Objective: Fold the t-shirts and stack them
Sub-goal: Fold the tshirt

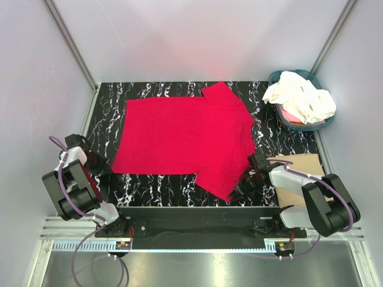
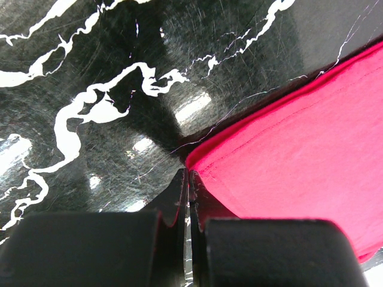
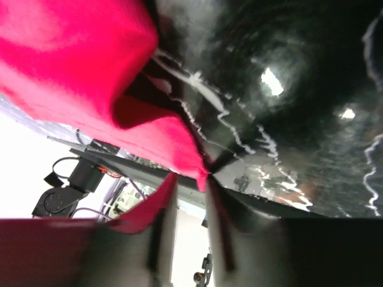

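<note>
At the desk's left edge I see my left claw (image 2: 188, 173) closed tight, its black fingertips pinching the stitched hem corner of the red t-shirt (image 1: 179, 137). That shirt is plain, matte knit cloth, spread flat across the middle of the glossy black desk (image 1: 155, 186) with its white marble veining, one sleeve toward the far edge and the other toward me. At the near sleeve my right claw (image 3: 200, 177) stands narrowly parted with a red fold between its tips; I cannot tell whether it truly clamps. Further right lies a flat tan cardboard sheet (image 1: 306, 162), and at the far right corner a round teal basket (image 1: 312, 127) holds crumpled cream-white t-shirts (image 1: 299, 98).
</note>
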Robot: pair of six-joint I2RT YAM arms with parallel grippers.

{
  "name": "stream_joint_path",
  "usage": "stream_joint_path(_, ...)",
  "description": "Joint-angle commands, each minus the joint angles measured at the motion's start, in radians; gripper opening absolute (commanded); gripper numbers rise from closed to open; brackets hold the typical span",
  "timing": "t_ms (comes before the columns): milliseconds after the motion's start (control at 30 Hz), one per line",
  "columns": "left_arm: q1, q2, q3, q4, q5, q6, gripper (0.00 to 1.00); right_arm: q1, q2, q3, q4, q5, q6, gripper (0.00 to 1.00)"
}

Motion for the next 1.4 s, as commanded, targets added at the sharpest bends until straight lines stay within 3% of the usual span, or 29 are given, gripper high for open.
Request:
stream_joint_path(0, -0.003, -0.032, 0.006, 0.019, -0.023, 0.005, 0.0, 0.01, 0.017, -0.024, 0.037, 0.105, -0.004, 0.24)
stream_joint_path(67, -0.003, -0.033, 0.001, 0.019, -0.025, 0.005, 0.0, 0.008, 0.003, -0.027, 0.037, 0.102, -0.007, 0.12)
stream_joint_path(100, -0.003, -0.033, -0.001, 0.019, -0.023, 0.004, 0.0, 0.008, -0.015, -0.033, 0.035, 0.093, -0.008, 0.0)
stream_joint_path(533, -0.002, -0.136, -0.039, 0.005, -0.051, -0.037, 0.0, 0.011, -0.445, 0.007, -0.287, 0.076, -0.042, 0.0)
stream_joint_path(833, -0.002, -0.213, -0.077, -0.014, -0.069, -0.051, 0.0, 0.011, -0.549, 0.025, -0.402, 0.046, -0.048, 0.0)
stream_joint_path(1100, -0.003, -0.202, -0.056, -0.02, -0.037, -0.053, 0.0, 0.008, -0.474, 0.135, -0.402, 0.108, -0.096, 0.0)
stream_joint_path(1367, -0.063, -0.167, 0.022, -0.026, -0.048, -0.047, 0.0, -0.057, -0.217, 0.359, -0.396, 0.152, -0.253, 0.0)
